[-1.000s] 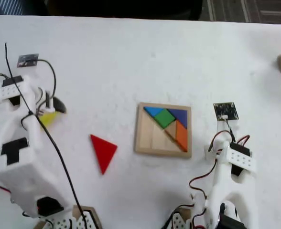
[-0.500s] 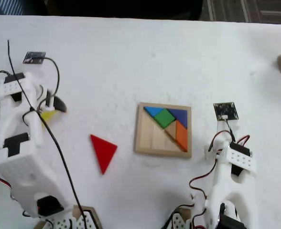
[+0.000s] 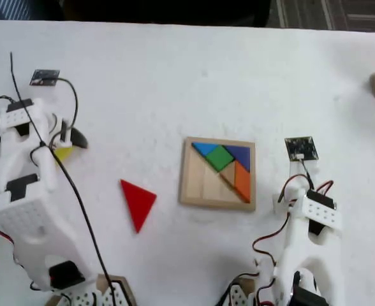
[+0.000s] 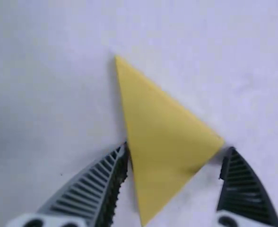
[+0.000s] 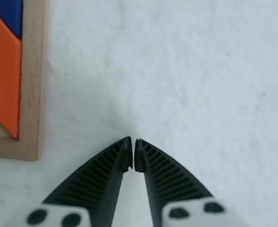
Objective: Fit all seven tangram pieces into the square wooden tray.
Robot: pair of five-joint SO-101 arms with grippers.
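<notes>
left gripper (image 4: pixel 177 150) spread astride the yellow triangle (image 4: pixel 158 123), well apart from the tray (image 3: pixel 183 173): pinch its edges evenly or it'll twist. right gripper (image 5: pixel 133 153) pressed together beside the tray.

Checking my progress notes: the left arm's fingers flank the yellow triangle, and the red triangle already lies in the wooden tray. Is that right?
Not quite. The high view shows the red triangle flat on the table, apart from the wooden tray, not in it. The rest holds: in the left wrist view the left gripper has its fingers on either side of the yellow triangle.
</notes>
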